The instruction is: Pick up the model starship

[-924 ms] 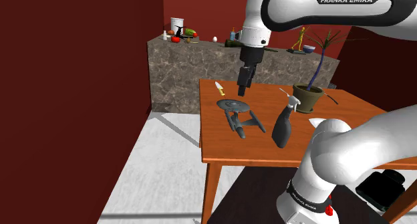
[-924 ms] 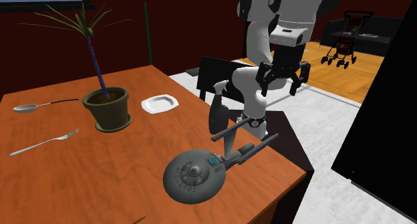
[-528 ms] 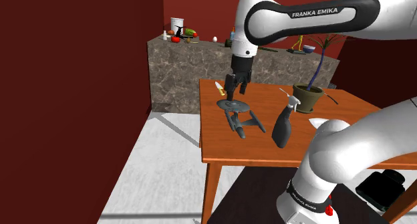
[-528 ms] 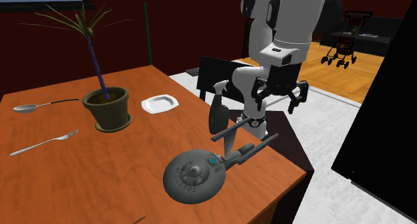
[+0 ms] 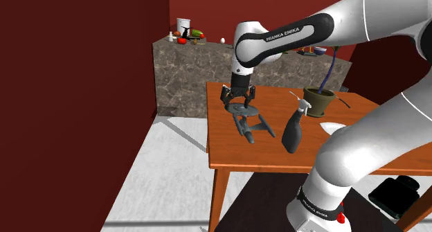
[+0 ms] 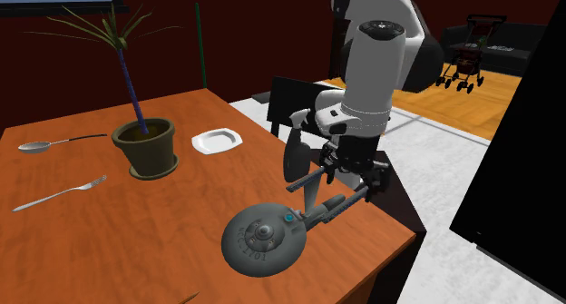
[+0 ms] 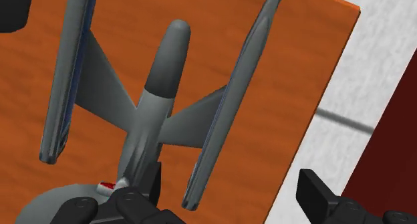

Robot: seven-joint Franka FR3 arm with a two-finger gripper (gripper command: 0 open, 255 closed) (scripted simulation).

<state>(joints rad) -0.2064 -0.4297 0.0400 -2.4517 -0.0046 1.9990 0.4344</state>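
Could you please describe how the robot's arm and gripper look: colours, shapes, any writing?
The arm has rounded, glossy white segments with dark joints. A dark band on it carries the white letters FRANKA EMIKA; a similar band sits near the base. The gripper is all black, with two blocky fingers.

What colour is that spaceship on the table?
The starship is dark grey, with a teal dot on its saucer; clearest in the second exterior view.

Grey model starship (image 6: 268, 236): saucer, two long nacelles, lying flat on table (image 6: 91, 230) near edge.
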